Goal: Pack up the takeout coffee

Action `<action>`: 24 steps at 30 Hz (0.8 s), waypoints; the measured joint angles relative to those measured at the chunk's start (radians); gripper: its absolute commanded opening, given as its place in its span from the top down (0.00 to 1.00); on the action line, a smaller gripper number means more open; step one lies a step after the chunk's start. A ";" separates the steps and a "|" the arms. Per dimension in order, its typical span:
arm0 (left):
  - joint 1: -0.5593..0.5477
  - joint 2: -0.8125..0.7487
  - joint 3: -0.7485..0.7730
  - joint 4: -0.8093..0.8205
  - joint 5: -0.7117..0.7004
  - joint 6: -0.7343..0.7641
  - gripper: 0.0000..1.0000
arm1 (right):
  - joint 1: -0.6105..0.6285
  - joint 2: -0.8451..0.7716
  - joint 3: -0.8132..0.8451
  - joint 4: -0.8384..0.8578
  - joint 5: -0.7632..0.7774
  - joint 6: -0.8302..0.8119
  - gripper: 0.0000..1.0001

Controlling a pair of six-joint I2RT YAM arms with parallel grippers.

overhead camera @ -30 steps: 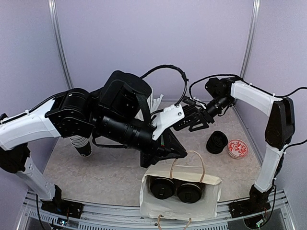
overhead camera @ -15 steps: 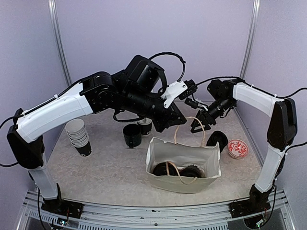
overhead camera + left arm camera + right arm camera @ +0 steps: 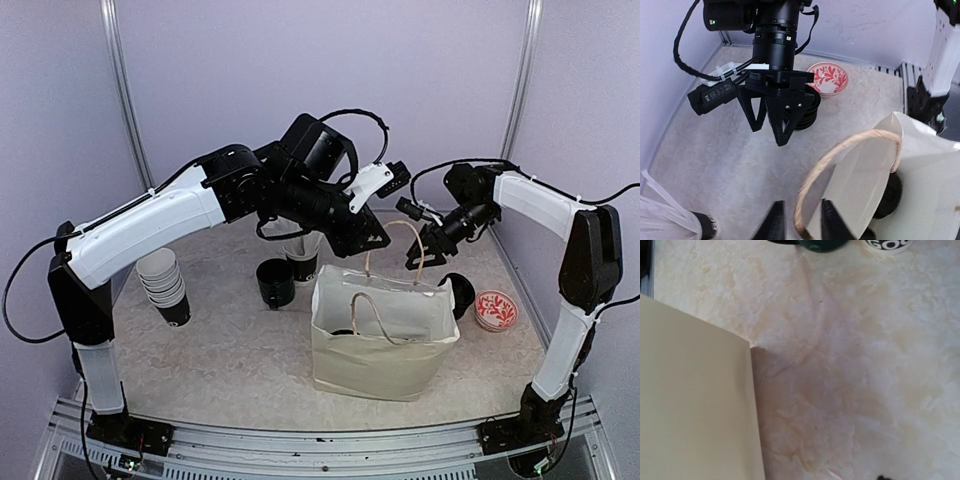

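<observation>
A white paper bag [image 3: 380, 345] with twine handles stands upright at the middle of the table. Black lidded takeout cups sit inside it; a dark lid shows in the top view [image 3: 345, 330] and in the left wrist view [image 3: 890, 197]. My left gripper [image 3: 378, 240] is at the bag's rear edge. In its wrist view its fingers [image 3: 774, 225] stand apart with the rear handle [image 3: 805, 200] running between them. My right gripper [image 3: 414, 258] hovers by the bag's rear right corner, open and empty; it also shows in the left wrist view [image 3: 771, 137].
A stack of empty black-and-white paper cups [image 3: 165, 285] stands at the left. A dark mug [image 3: 275, 283] and a black cup of straws [image 3: 303, 262] stand behind the bag. A black round object [image 3: 460, 295] and a red-patterned dish [image 3: 496, 310] lie at the right.
The bag has gone from lying with its mouth toward the camera to standing upright. The left arm has drawn back. The right gripper has lowered slightly.
</observation>
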 measured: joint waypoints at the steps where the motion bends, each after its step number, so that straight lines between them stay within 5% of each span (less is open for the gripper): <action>1: 0.002 0.005 0.011 -0.005 -0.006 -0.001 0.50 | -0.002 0.000 0.000 0.001 0.000 -0.001 0.36; 9: 0.002 -0.005 0.072 -0.081 -0.098 0.006 0.33 | -0.035 0.000 0.044 0.004 0.000 -0.002 0.35; 15: 0.057 -0.125 -0.056 -0.046 -0.230 -0.032 0.39 | -0.085 -0.001 0.074 0.035 0.004 0.020 0.31; 16: 0.085 -0.139 -0.068 -0.031 -0.258 -0.051 0.41 | -0.096 -0.002 0.074 0.043 0.008 0.026 0.09; 17: 0.120 -0.149 -0.075 -0.014 -0.286 -0.073 0.43 | -0.107 -0.006 0.074 0.051 0.012 0.035 0.02; 24: 0.322 -0.128 -0.137 0.108 -0.357 -0.248 0.46 | -0.216 -0.173 -0.030 0.213 0.070 0.127 0.01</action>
